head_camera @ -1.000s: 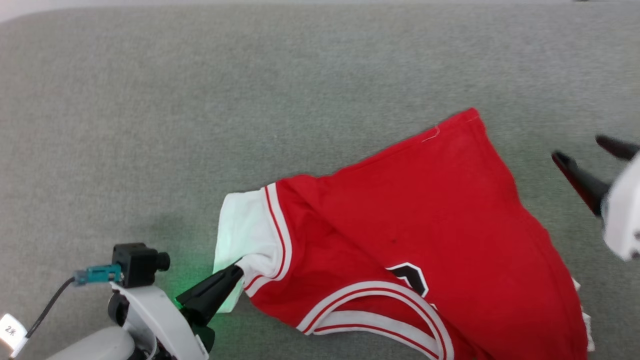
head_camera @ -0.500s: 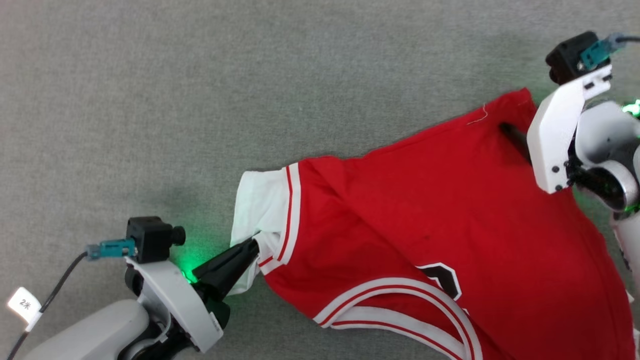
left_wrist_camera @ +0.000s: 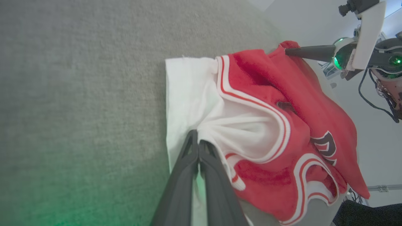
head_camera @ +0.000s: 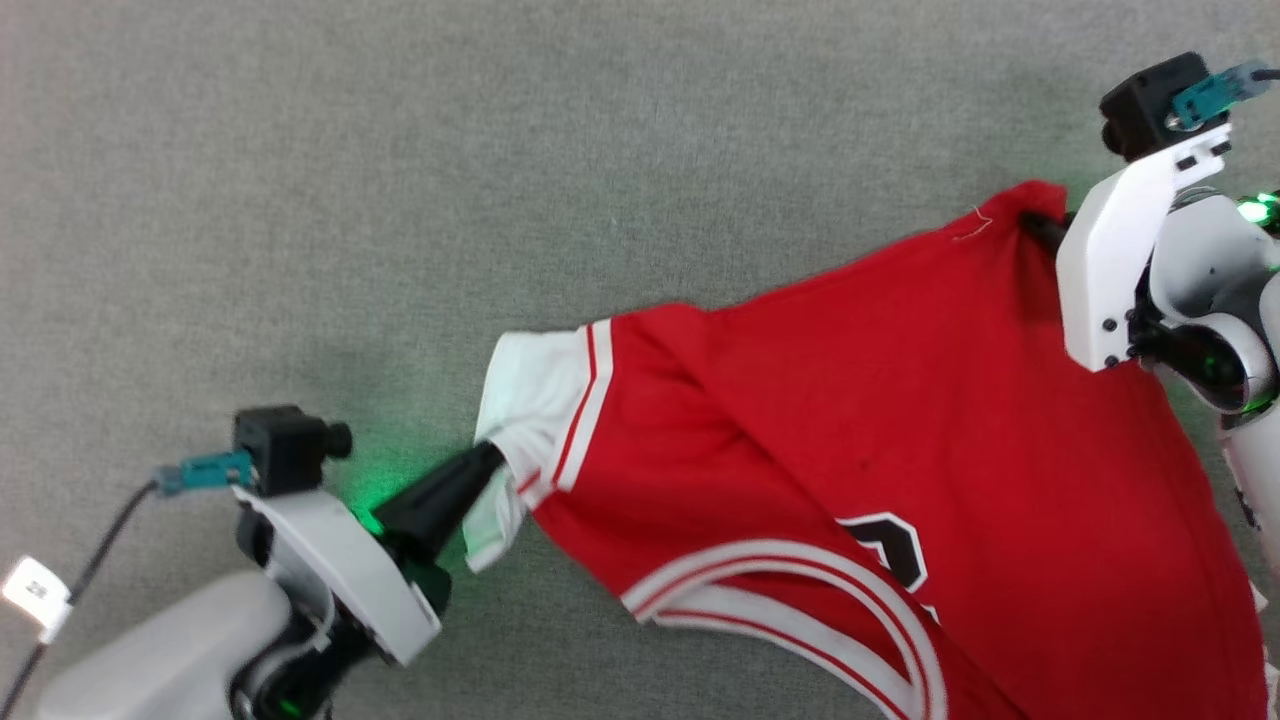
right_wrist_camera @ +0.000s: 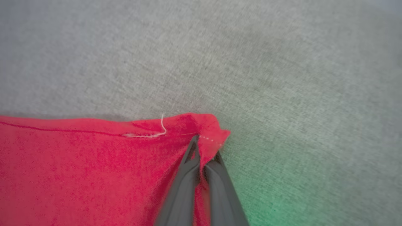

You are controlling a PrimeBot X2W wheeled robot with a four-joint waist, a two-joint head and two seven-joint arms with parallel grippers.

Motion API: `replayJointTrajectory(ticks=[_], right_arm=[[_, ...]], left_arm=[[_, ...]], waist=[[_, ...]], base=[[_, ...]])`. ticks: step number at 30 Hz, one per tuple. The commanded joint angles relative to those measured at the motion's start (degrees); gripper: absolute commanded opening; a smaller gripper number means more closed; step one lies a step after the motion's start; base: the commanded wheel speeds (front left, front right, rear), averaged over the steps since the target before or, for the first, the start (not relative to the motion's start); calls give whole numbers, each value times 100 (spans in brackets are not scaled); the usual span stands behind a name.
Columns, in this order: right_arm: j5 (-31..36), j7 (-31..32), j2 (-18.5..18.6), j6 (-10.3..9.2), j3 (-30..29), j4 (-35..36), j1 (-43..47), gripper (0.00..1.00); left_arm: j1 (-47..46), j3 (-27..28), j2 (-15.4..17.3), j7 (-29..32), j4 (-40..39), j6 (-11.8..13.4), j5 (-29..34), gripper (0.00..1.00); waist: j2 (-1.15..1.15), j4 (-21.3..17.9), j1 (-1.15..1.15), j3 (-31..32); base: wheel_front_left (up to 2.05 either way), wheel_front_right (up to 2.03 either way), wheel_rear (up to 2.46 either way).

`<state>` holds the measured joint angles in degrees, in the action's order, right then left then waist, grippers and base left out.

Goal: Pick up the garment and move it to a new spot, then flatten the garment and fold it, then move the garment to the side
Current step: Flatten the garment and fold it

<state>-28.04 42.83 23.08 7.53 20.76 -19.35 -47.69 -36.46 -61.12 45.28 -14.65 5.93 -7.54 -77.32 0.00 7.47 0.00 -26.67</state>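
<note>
- Left end effector [head_camera: 485, 455]: its fingers are pressed together on a pinch of the white cloth of a short sleeve, left of centre in the head view. The left wrist view [left_wrist_camera: 196, 138] shows the cloth gathering into pleats at the tips.
- Right end effector [head_camera: 1030, 222]: shut narrow on the red hem corner at the upper right of the head view. The right wrist view [right_wrist_camera: 198, 139] shows that corner bunched between the fingers, with a loose white thread just beside them.
- Garment [head_camera: 900, 400]: it lies on the grey table [head_camera: 400, 150], spreading from the middle of the head view to its right edge and lower right corner. It is red side up, with part of a black character at the lower right.
- Direction: its long axis, shoulder to hem, rises from left of centre to the upper right. The shoulder end points left and the hem right. The striped trim curves along the lower edge.
- Step in hand, as I judge it: carrying the garment to a new spot by two points.
- Doing it well: raise both ends together and hold them evenly apart. That way the edge between the grips stays taut and neither small pinch slips. The slack lower right part will probably drag or fold under.
</note>
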Motion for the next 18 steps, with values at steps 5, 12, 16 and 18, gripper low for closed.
replayJointTrajectory(ticks=[5, 12, 16, 18], right_arm=[[-59, -420, -41, -7, -669, -23, -211, 0], [164, -714, -48, -7, -1795, 21, -641, 0], [486, -926, -378, -7, -2467, -156, -1098, 0], [704, -1079, -526, -7, -2726, -232, -1395, 0]], left_arm=[[-532, 374, 72, -45, 124, 15, 194, 0], [-1604, 935, -11, -39, 396, 15, 39, 0], [-2353, 1360, -184, 98, 935, 15, -392, 0], [-2827, 1523, -305, 249, 1280, 15, -530, 0]], waist=[[0, -100, 0, 388], [0, -318, 0, 503], [0, -501, 0, 387], [0, -561, 0, 292]], base=[[0, 0, 0], [0, 0, 0], [0, 0, 0], [0, 0, 0]])
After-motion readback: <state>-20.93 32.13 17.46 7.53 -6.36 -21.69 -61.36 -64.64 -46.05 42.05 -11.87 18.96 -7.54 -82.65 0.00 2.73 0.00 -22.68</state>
